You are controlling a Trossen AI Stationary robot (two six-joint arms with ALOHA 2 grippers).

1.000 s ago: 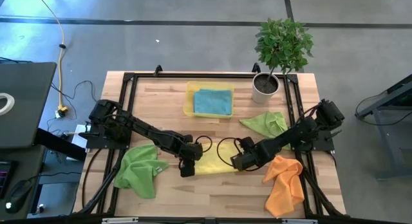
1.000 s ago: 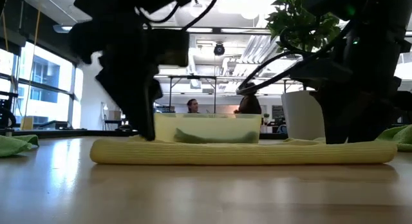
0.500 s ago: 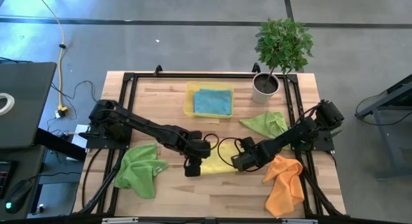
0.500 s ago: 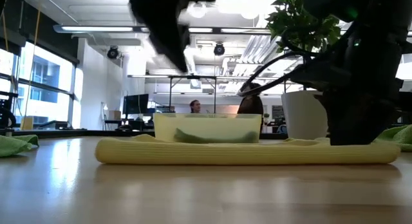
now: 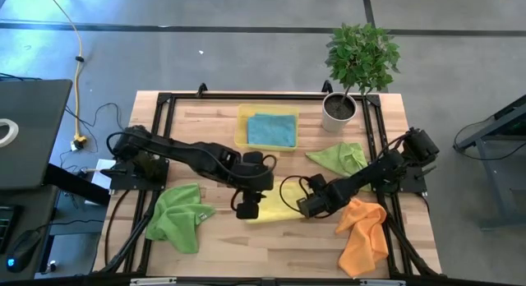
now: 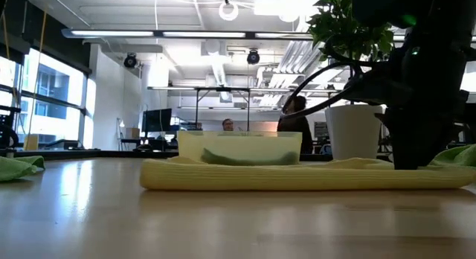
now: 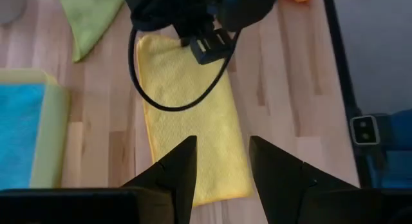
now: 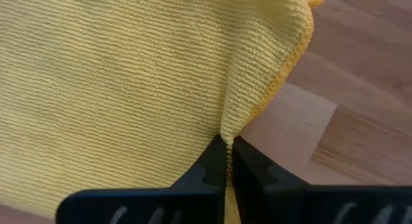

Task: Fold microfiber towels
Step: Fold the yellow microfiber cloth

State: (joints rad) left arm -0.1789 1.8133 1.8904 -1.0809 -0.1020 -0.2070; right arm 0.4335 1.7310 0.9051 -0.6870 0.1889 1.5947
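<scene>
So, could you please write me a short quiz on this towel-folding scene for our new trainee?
1. True or false: the right gripper has its jaws shut on the yellow towel.
2. Which towel lies in the yellow tray? A) orange B) blue C) green
3. Fill in: the left gripper hangs above the yellow towel with its jaws ____.

Key:
1. True; it pinches the towel's edge.
2. B, the blue towel.
3. open
</scene>
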